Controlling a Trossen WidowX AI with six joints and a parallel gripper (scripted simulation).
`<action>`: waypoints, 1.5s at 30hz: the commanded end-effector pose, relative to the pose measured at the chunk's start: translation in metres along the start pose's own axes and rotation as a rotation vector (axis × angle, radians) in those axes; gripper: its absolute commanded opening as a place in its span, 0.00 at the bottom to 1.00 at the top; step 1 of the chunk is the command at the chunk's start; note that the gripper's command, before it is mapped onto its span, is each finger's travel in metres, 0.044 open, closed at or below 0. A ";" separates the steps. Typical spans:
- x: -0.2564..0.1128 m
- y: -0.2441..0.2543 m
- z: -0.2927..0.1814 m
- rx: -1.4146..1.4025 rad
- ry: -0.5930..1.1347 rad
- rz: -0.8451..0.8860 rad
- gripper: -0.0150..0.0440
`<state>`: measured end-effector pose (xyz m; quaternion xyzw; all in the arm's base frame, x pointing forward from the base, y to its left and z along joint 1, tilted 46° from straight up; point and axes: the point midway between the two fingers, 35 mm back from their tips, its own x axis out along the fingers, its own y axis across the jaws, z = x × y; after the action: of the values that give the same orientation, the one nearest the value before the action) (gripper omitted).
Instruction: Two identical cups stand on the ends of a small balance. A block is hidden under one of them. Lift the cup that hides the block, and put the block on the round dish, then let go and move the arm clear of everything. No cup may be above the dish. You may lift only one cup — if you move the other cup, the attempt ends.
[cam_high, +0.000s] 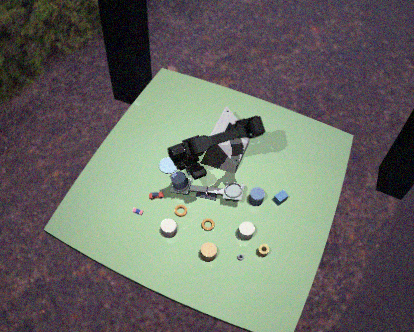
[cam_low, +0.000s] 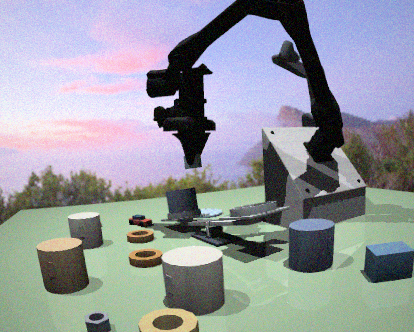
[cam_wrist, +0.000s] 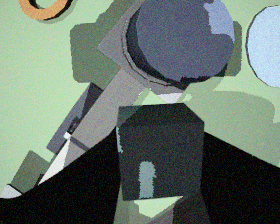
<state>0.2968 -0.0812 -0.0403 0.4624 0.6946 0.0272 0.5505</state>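
"What is on the left of the exterior view?"

"On the green desk (cam_high: 115, 200) (cam_low: 30, 225) (cam_wrist: 20, 95), a tan cylinder (cam_high: 208, 251) (cam_low: 62, 265) stands upright in front of a white cylinder. Next come a small red toy car (cam_high: 156, 195) (cam_low: 140, 220) and two flat orange rings. Then a dark blue cup (cam_high: 179, 181) (cam_low: 182, 202) (cam_wrist: 182, 37) stands, leaning slightly, on one end of the balance (cam_high: 215, 191) (cam_low: 220, 221) (cam_wrist: 107, 102)."

"And the hand?"

"The hand (cam_low: 193, 161) (cam_wrist: 155, 141) points down above the desk, its fingers partly open, gripped on a dark grey block (cam_low: 193, 163) (cam_wrist: 160, 157)."

"How does the block lie there?"

"It sits between the fingertips, its lower part showing beneath them in the exterior view. Its side edges run roughly up and down. It looks nearly as wide as tall, so I cannot tell a long axis."

"Where is the dish?"

"The round, pale blue dish (cam_high: 167, 165) (cam_low: 210, 212) (cam_wrist: 266, 46) lies flat on the desk, near the standing cup. The block is up in the air, off the dish."

"Further right?"

"The balance's other end has a bare round pan (cam_high: 233, 190) (cam_low: 253, 209). Beside it, a blue cup (cam_high: 257, 196) (cam_low: 311, 245) stands on the desk, then a blue box (cam_high: 281, 197) (cam_low: 389, 261)."
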 end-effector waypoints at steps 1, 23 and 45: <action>0.009 -0.026 0.012 0.002 -0.001 -0.006 0.25; 0.084 -0.171 0.034 -0.051 0.043 0.024 0.25; 0.138 -0.169 0.031 -0.052 0.044 0.026 0.25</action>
<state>0.2237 -0.1045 -0.2432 0.4534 0.6990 0.0619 0.5496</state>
